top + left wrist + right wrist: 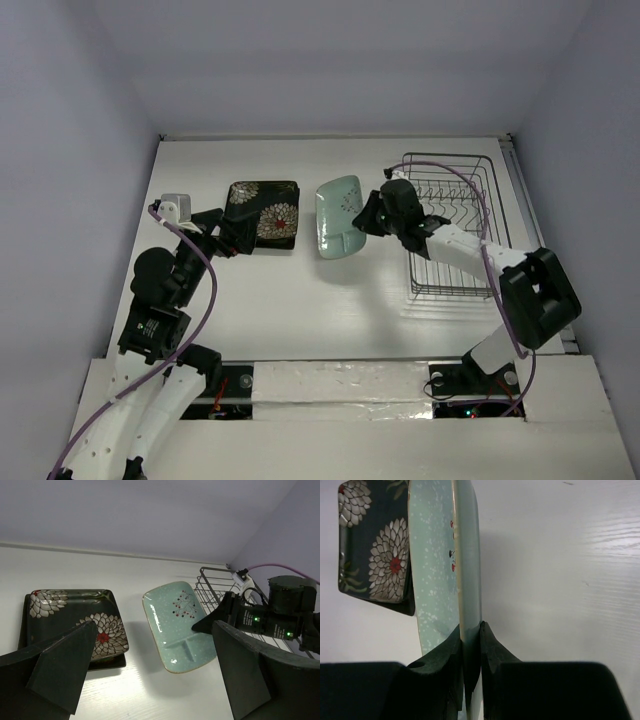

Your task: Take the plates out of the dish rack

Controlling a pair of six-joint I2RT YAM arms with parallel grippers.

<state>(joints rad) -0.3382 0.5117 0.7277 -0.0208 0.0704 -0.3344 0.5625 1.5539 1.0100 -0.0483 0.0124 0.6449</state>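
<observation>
The pale mint-green plate [338,216] hangs tilted just above the table, between the dish rack [452,226] and a stack of dark flower-pattern plates [264,212]. My right gripper [372,215] is shut on the mint plate's right rim; the right wrist view shows both pads clamping the rim [465,555] at the gripper [470,636]. My left gripper [237,232] is open and empty at the flower stack's left edge. In the left wrist view [150,680] I see the flower plate [75,625] on top of another dark plate, and the mint plate [175,625]. No teal-centred plate shows.
The wire rack [212,582] stands at the right of the table and holds no plates that I can see. White walls close the table at the back and on both sides. A pink cable loops over each arm.
</observation>
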